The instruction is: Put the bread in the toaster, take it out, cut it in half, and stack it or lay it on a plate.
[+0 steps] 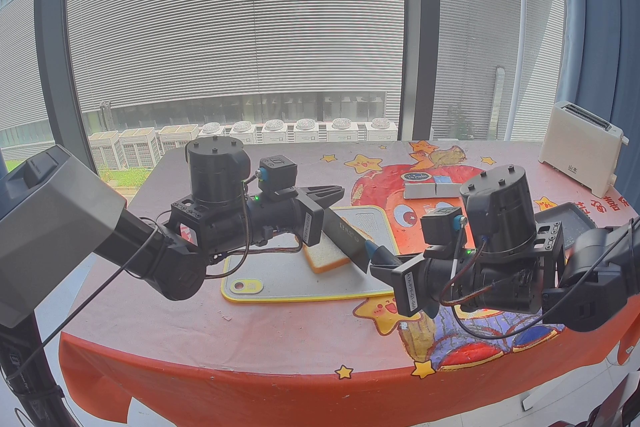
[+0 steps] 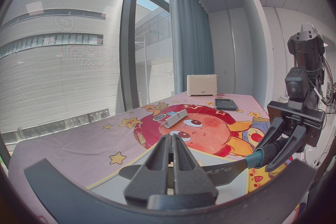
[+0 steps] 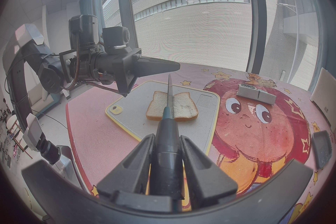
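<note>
- The bread slice (image 3: 183, 107) lies flat near the middle of the cutting board (image 3: 136, 109); we cannot tell whether the blade has bitten into it yet.
- The right gripper (image 3: 167, 139) is clenched around the handle of the knife (image 3: 167, 121), just off the board's near-right edge; the blade runs edge-down along the slice's midline.
- The left gripper (image 2: 171, 137) hangs above the board's far side, fingers pressed together with nothing between them, apart from the slice.
- We judge the slice light, soft and crumbly; it will likely squash or slide under a pushing blade, so light sawing suits it; any steadying belongs on the crust, away from the cut line.
- The halves are best lifted gently by their crust edges, lest they tear.
- The toaster (image 1: 581, 147) and the dark tray (image 1: 567, 218) stand well to the right of the board.
</note>
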